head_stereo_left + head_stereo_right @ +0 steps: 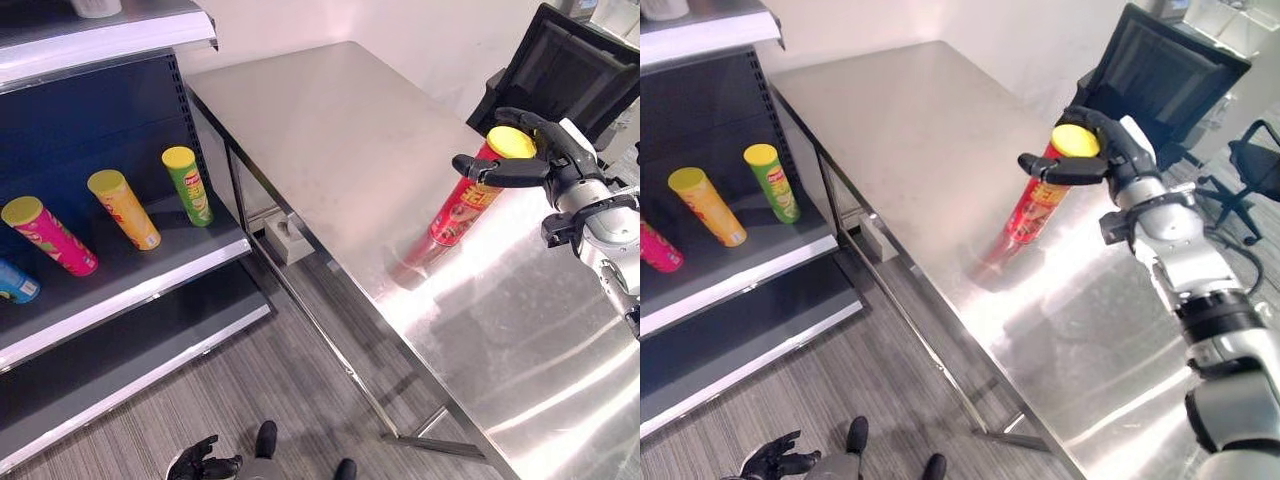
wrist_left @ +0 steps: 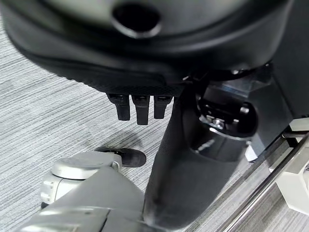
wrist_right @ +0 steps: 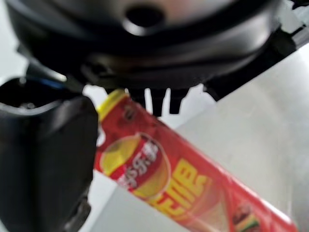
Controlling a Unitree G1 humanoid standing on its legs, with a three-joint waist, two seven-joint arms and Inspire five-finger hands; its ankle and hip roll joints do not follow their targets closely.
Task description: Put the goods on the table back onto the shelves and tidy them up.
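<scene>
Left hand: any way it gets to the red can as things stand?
Probably not. The left hand hangs low over the floor, near the shelf, while the red can stands upright on the table, with the right hand open around it near its lid.

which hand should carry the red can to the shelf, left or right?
Right. The right hand is already open around the top of the red can standing upright on the table. The left hand hangs low over the floor, holding nothing.

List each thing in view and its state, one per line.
Red can: lidded, upright, not yet held.
Right hand: open around the red can.
Left hand: low by the floor, holding nothing.
Green can, orange can, pink can: lidded, on the shelf.
</scene>
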